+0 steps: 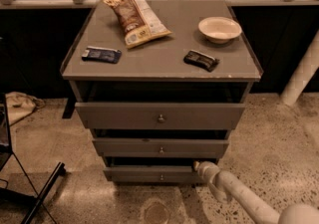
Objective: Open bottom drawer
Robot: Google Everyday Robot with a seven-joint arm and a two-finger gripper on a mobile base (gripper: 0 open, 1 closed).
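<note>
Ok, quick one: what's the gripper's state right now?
Gripper: at the right end of the bottom drawer, by the front's top edge; closed; cannot be told whether it is holding anything.

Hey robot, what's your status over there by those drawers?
Gripper at bottom drawer, upper right edge. Drawer looks slightly out. Nothing blocking its front.
</note>
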